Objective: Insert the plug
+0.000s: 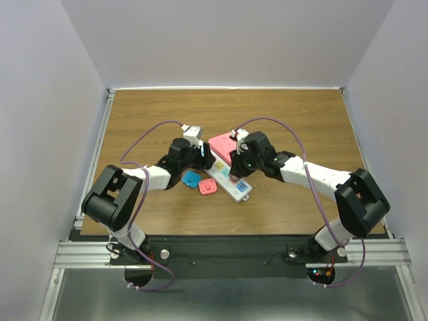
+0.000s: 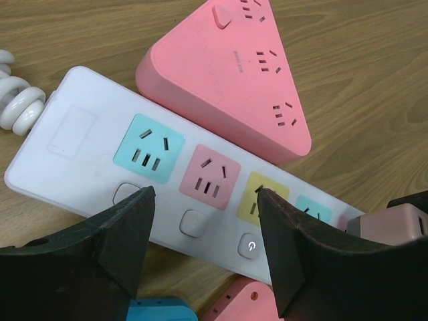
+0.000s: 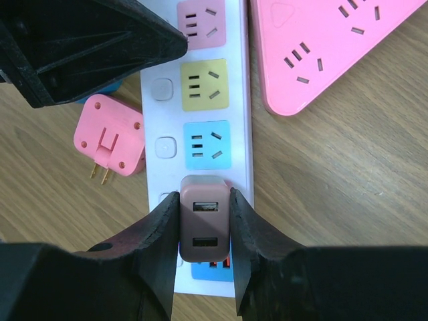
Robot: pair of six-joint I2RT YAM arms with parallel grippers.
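Left jaws stand wide apart with nothing between them, poised low over the white power strip (image 2: 80, 140). In the left wrist view one finger (image 2: 124, 234) shows at lower left and the other at lower centre. The strip's pink socket and one of its buttons are visible in the gap.

In the top view, a blue adapter (image 1: 192, 178) lies on the worktop (image 1: 301, 120) left of centre. A pink adapter (image 1: 208, 188) lies just to its right, beside the strip's long edge, with its metal pins exposed. The strip runs diagonally through the centre of the frame. A pink triangular socket block (image 1: 223, 146) lies just beside the strip's upper end.

Right of centre, the right jaws are closed on a brownish-pink USB charger (image 3: 204, 224), one finger pressed to each side. The charger sits over the strip at the bottom of the right wrist view, directly below the blue socket. Its pins are hidden, so seating cannot be confirmed.
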